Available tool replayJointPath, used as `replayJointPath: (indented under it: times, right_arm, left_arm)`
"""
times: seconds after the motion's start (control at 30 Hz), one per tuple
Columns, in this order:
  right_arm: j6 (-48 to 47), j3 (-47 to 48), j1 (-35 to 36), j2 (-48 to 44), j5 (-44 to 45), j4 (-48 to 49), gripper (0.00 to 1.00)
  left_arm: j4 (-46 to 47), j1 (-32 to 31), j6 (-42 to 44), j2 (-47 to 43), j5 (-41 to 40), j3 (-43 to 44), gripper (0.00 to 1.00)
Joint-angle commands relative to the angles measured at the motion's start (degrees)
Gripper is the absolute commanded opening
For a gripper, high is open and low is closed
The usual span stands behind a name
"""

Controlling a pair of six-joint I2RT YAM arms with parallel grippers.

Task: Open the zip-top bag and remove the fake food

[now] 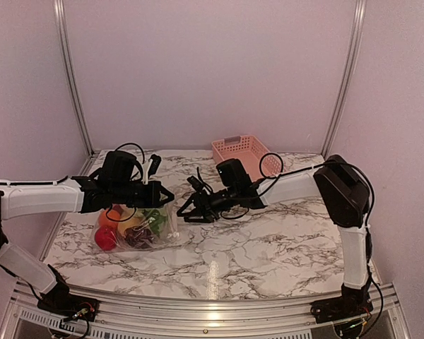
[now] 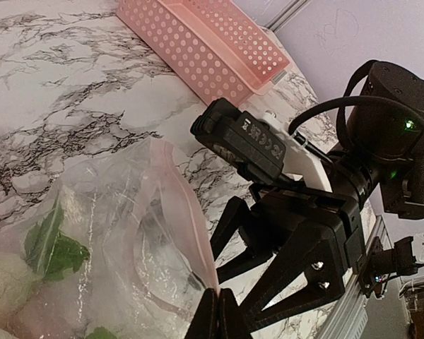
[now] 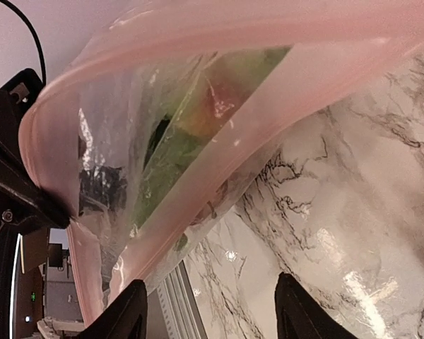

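Observation:
The zip-top bag (image 1: 143, 227) lies on the marble table left of centre, its mouth facing right. It holds the fake food (image 1: 131, 227): red, orange, yellow, dark red and green pieces. My left gripper (image 1: 164, 193) is shut on the bag's pink zip edge (image 2: 187, 212), fingertips pinched together (image 2: 218, 312). My right gripper (image 1: 186, 214) is open and empty just right of the bag's mouth, beside the left fingers (image 2: 232, 286). In the right wrist view the gripper (image 3: 212, 314) faces the gaping mouth of the bag (image 3: 148, 120), with green food (image 3: 173, 152) inside.
A pink slatted basket (image 1: 244, 153) stands at the back of the table, right of centre; it also shows in the left wrist view (image 2: 205, 46). The table's front rail (image 1: 212, 311) runs along the near edge.

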Motion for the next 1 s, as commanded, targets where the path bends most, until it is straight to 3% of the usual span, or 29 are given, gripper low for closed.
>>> replayJointPath:
  times: [0.0, 0.37, 0.83, 0.97]
  right_arm:
    - [6.56, 2.09, 0.62, 2.34, -3.90, 7.76, 0.58]
    - [16.98, 0.19, 0.25, 1.97, -5.49, 20.47, 0.55]
    - [13.67, 4.31, 1.61, 5.92, -4.69, 8.79, 0.44]
    - [15.14, 4.05, 1.97, 7.06, -5.97, 11.74, 0.36]
  left_arm:
    - [1.94, -0.30, -0.69, -1.52, -1.06, -1.08, 0.00]
    - [-0.17, -0.30, 1.80, -1.48, -2.07, 0.05, 0.00]
    - [1.72, -0.30, 1.47, -2.02, -2.92, -0.55, 0.00]
    - [1.98, -0.30, 1.38, -2.29, -2.87, -1.14, 0.00]
